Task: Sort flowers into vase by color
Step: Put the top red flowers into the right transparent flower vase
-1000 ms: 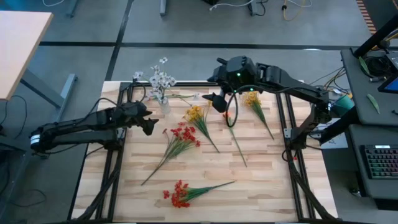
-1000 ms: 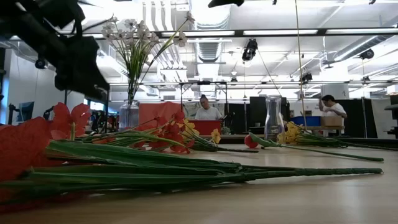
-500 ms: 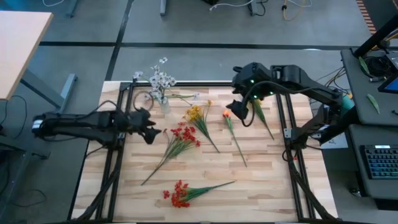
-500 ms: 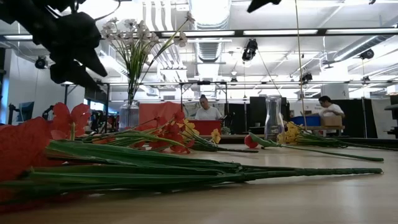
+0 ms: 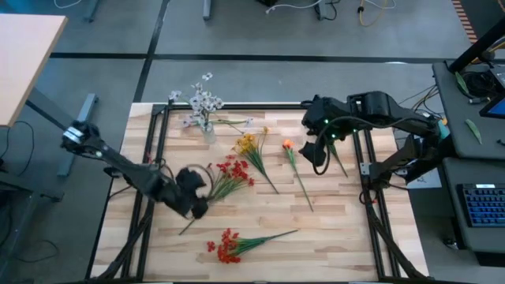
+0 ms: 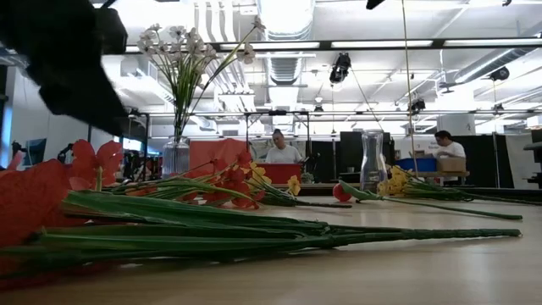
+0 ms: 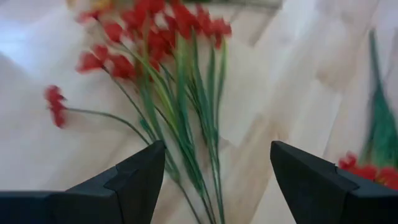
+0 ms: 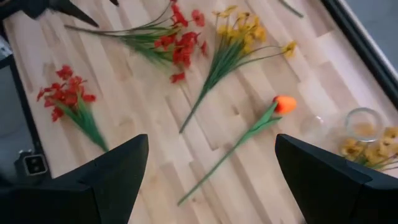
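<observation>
White flowers [image 5: 201, 102] stand in a glass vase [image 5: 209, 134] at the far left. On the table lie a red spray [image 5: 229, 173], a yellow spray [image 5: 251, 146], a single orange flower [image 5: 288, 146], a second yellow spray [image 5: 325, 136] and a second red spray [image 5: 229, 246]. My left gripper [image 5: 196, 203] is open and empty above the stems of the first red spray [image 7: 180, 93]. My right gripper [image 5: 316, 154] is open and empty, raised between the orange flower and the right yellow spray.
An empty glass vase [image 8: 364, 121] stands beside the right yellow spray [image 8: 373, 149]; it also shows in the low view [image 6: 370, 157]. A black frame [image 5: 359, 158] runs along the table's sides and far edge. People [image 6: 279, 148] are in the room behind.
My left gripper has swung from beside the white-flower vase toward the table's near edge and now hangs over the red spray's stems. My right gripper has gone toward the table's right edge and a little nearer. The flowers have not moved.
</observation>
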